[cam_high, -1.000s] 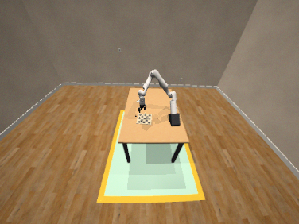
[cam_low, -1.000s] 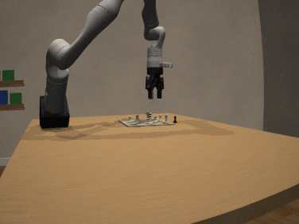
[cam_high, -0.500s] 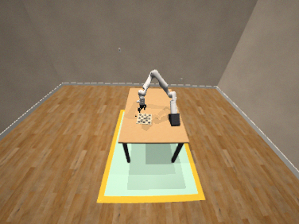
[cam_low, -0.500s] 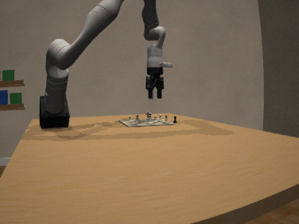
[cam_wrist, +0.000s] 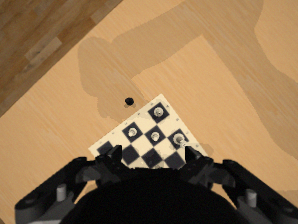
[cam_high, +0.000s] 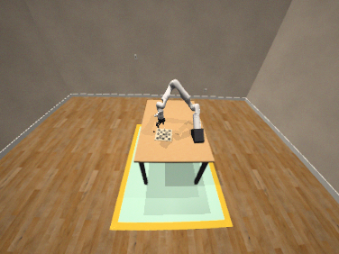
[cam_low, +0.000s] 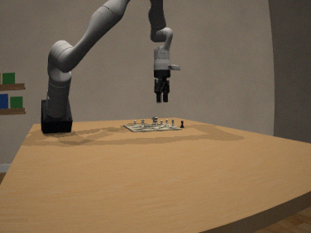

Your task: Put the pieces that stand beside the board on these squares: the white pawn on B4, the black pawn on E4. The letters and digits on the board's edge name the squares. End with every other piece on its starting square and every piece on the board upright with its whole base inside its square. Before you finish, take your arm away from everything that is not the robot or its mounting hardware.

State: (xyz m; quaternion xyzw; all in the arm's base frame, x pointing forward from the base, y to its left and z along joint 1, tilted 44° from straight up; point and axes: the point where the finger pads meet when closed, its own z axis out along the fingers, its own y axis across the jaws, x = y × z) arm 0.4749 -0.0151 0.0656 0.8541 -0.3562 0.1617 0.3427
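Note:
A small chessboard (cam_wrist: 150, 139) lies on the table; it also shows in the exterior view (cam_low: 152, 126) and the top view (cam_high: 163, 134). Several pieces stand on it, among them white ones (cam_wrist: 132, 132) (cam_wrist: 158, 113) and a taller one (cam_wrist: 178, 138). The black pawn (cam_wrist: 128, 101) stands on the table just off the board's corner, also visible in the exterior view (cam_low: 182, 123). My gripper (cam_low: 162, 97) hangs open and empty well above the board; its fingertips frame the board's near part in the wrist view (cam_wrist: 152, 160). I cannot tell which white piece is the pawn.
The arm's black base (cam_low: 56, 122) stands on the table to the left of the board. The table edge and wooden floor (cam_wrist: 35, 35) lie beyond the black pawn. Shelves with coloured boxes (cam_low: 10, 95) are on the far left wall.

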